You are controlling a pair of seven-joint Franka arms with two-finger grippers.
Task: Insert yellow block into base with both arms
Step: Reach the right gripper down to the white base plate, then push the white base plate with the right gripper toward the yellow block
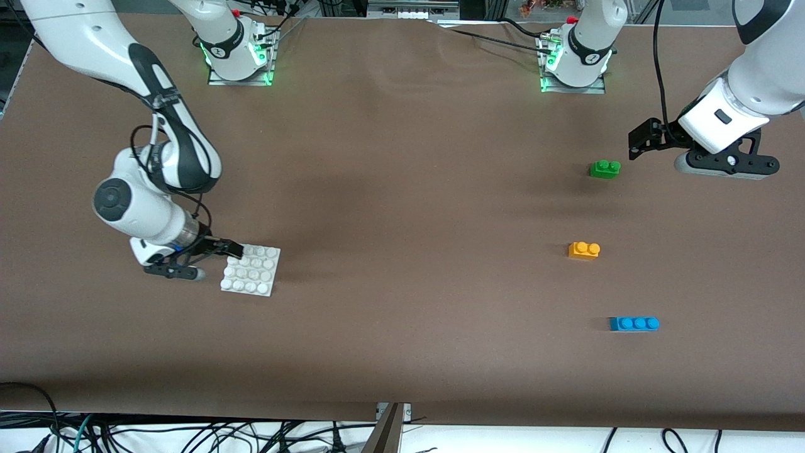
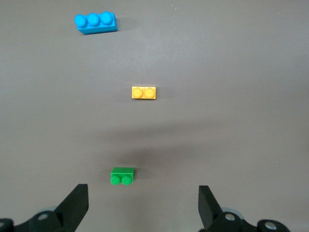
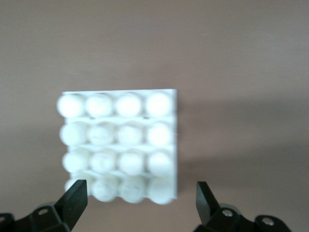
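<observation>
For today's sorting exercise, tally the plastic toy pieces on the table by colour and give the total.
Yellow: 1, the yellow block
Green: 1, the green brick
Blue: 1, the blue brick
White: 1, the base
Total: 4

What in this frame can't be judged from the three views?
- Whether the right gripper touches the base: front view too small, right wrist view blurred.
- Left gripper height above the green brick: no side view.
- Yellow block underside: hidden against the table.
</observation>
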